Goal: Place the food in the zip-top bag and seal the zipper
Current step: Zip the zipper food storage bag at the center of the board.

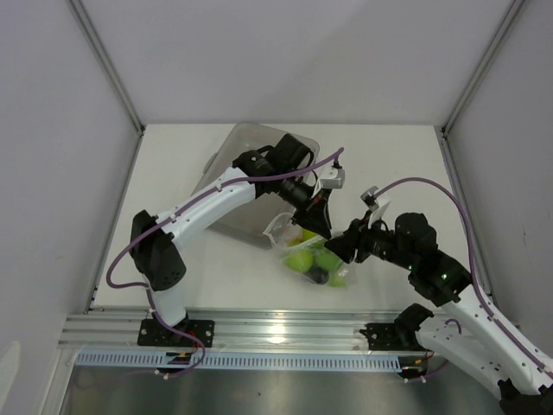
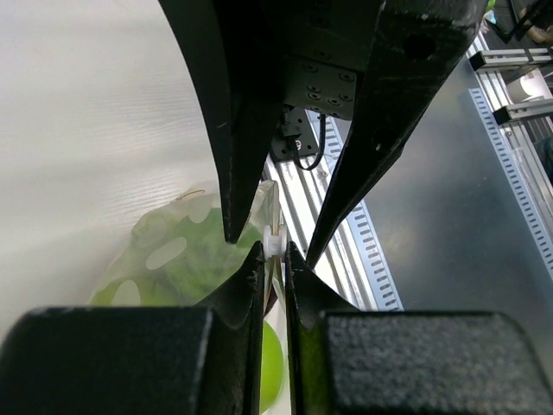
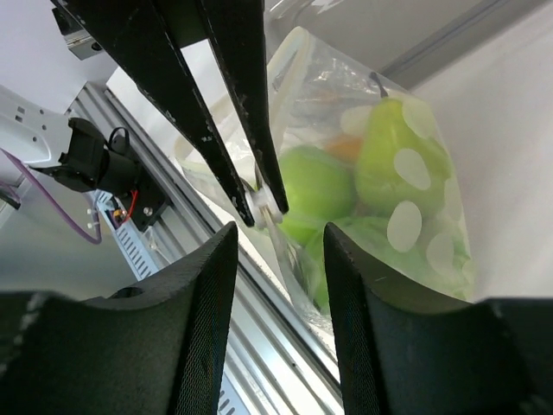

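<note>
My left hand (image 2: pixel 275 264) is pinched almost closed on the mouth edge of the zip-top bag (image 3: pixel 432 246), gripping it at a small white piece (image 2: pixel 275 242) on that edge. My right hand (image 3: pixel 278 235) stands open with one finger on each side of the same edge, just beside the left fingertips, and grips nothing. The bag is clear and crinkly, with white oval spots on it. Its lower end hangs below the two hands, near the front rail (image 1: pixel 276 327). Inside it, green fruits (image 3: pixel 315 186) are pressed together, a bit of an orange fruit (image 3: pixel 346 149) shows behind them, and a dark piece (image 1: pixel 318 277) lies at the near end. The grey translucent tray (image 1: pixel 251 143) sits behind the bag, partly covered by my left arm.
</note>
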